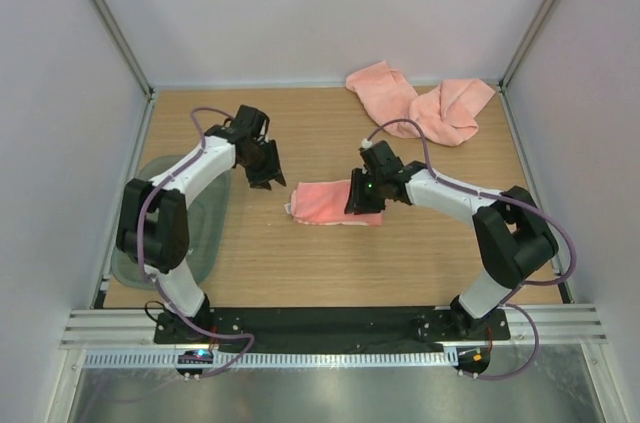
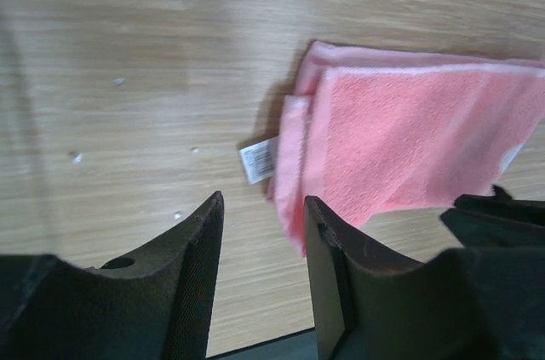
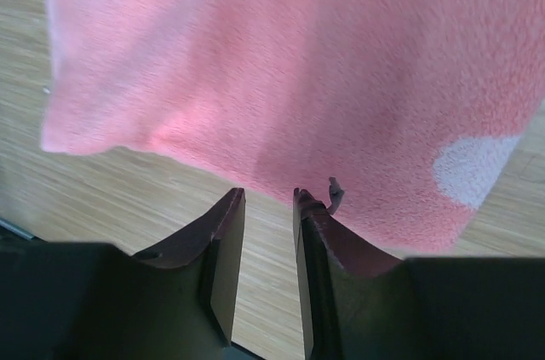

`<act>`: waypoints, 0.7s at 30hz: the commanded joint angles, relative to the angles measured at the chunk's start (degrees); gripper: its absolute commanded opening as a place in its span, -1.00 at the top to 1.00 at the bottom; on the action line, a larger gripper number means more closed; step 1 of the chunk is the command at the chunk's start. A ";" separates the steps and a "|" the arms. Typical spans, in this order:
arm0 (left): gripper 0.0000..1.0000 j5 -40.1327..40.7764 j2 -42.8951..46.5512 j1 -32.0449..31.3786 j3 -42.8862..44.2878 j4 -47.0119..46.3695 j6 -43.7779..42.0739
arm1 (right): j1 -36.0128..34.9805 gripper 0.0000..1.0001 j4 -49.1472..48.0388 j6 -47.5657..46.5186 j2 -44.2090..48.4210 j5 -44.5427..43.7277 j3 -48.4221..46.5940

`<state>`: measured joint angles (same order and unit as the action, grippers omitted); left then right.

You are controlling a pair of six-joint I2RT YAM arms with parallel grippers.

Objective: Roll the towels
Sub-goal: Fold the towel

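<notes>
A folded salmon-pink towel lies flat on the wooden table in the middle. In the left wrist view the towel shows a white label midway along its left edge. My left gripper hovers just left of it, open, with bare wood between its fingers. My right gripper is at the towel's right end. Its jaws stand a narrow gap apart at the edge of the towel, with only wood showing between them. Two more towels lie crumpled at the back right.
A translucent grey-green tray sits at the table's left edge under the left arm. White walls enclose the table on three sides. A black rail runs along the near edge by the arm bases.
</notes>
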<state>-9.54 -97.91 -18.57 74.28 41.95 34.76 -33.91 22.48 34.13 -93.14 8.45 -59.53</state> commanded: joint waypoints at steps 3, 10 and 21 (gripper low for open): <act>0.13 -2.59 -6.58 -2.08 5.78 -4.60 2.41 | 3.14 0.32 -6.84 0.94 -0.72 4.91 6.17; 0.12 -3.38 -11.69 -5.24 8.95 -6.53 2.59 | 5.87 0.33 -6.04 -0.29 0.42 5.61 10.92; 0.32 -1.09 -15.73 -9.29 7.98 -10.05 2.68 | 5.96 0.35 -6.13 -1.26 -0.11 8.51 12.77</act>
<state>-11.29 -113.08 -28.12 81.28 34.57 37.26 -27.86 15.31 34.17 -93.34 16.53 -48.05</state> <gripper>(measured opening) 0.356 0.328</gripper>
